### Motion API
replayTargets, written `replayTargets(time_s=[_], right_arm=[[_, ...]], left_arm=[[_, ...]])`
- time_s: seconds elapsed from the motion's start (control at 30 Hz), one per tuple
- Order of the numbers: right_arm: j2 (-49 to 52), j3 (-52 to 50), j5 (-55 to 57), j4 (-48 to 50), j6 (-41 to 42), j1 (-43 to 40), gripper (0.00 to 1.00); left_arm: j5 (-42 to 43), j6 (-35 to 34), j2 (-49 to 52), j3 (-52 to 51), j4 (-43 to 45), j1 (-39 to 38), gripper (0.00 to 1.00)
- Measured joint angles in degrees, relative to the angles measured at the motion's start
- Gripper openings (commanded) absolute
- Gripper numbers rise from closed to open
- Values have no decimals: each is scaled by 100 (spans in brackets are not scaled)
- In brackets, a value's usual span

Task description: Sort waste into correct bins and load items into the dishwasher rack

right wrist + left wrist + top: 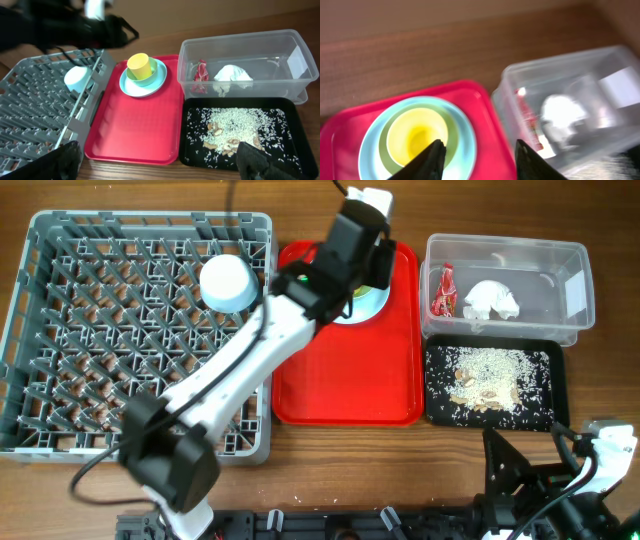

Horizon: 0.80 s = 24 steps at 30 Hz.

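Note:
The yellow cup point(417, 135) stands in a green bowl on the pale blue plate point(465, 145) at the back of the red tray point(345, 390). My left gripper point(479, 150) is open and empty well above the plate's right side; it also shows in the overhead view point(368, 280). The pale blue-white bowl point(228, 283) lies in the grey dishwasher rack point(60, 330). The clear tub point(505, 250) holds the white napkin point(492, 300) and the red wrapper point(443, 290). The black tray point(560, 380) holds rice and crumbs point(490, 375). My right gripper point(160, 165) is open and empty at the front edge. The fork and spoon are out of view.
The red tray lies between the rack and the two bins, bare except for the plate, bowl and cup. My left arm reaches diagonally over the rack's right side. Bare wooden table runs along the back and front edges.

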Motion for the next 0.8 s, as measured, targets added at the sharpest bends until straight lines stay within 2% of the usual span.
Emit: replayTargets(time_s=[0.17, 0.3, 0.43, 0.53, 0.7, 0.8], right_arm=[[0, 0, 0, 0, 2, 0, 100], [0, 0, 0, 0, 0, 0, 100], [0, 0, 0, 2, 2, 0, 100], [0, 0, 0, 2, 2, 0, 100], [0, 0, 0, 2, 0, 0, 100], [0, 0, 0, -2, 2, 0, 100]], left_arm=[[-249, 756, 992, -7, 299, 20, 43], [-313, 1005, 1300, -9, 315, 24, 42], [-509, 1084, 1478, -9, 291, 24, 27], [-660, 1115, 1482, -9, 254, 83, 4], [-723, 1126, 1475, -9, 131, 190, 4], [-562, 922, 1165, -11, -323, 192, 4]])
